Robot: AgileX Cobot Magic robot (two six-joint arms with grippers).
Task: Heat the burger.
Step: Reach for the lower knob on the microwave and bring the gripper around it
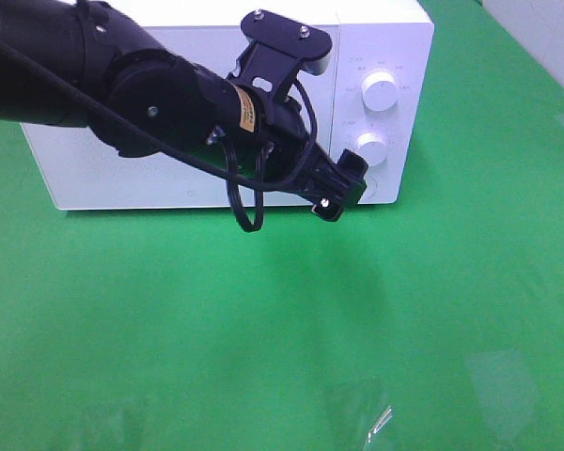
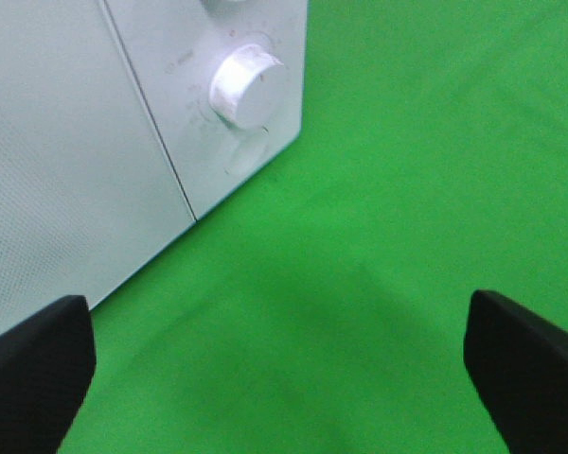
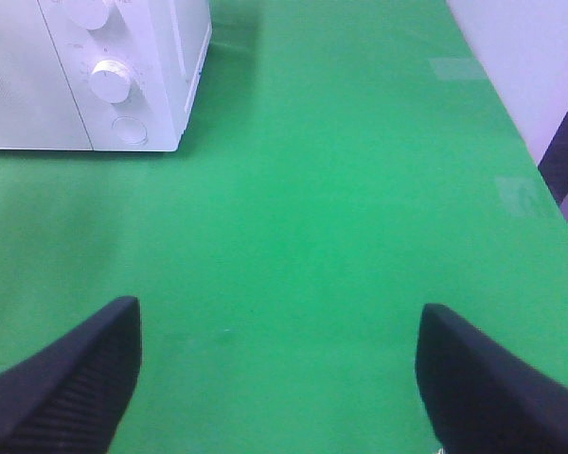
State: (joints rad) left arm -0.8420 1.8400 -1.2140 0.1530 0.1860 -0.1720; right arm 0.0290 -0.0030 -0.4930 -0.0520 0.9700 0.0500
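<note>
Burger not in view on any camera. Microwave (image 1: 94, 178) at 12 o'clock of the high view, door shut, so can't tell if it's inside. Judgement: a burger should be light and soft, with stacked layers that slide; take it across the buns with a gentle squeeze. Left gripper (image 1: 343, 188) at 1 o'clock, just by the lower knob (image 1: 370, 146), fingers spread, nothing held. Right gripper (image 3: 279, 369) also spread and empty over the green cloth (image 1: 263, 329). Dial markings and arm sticker (image 1: 247, 108) too small to read.
</note>
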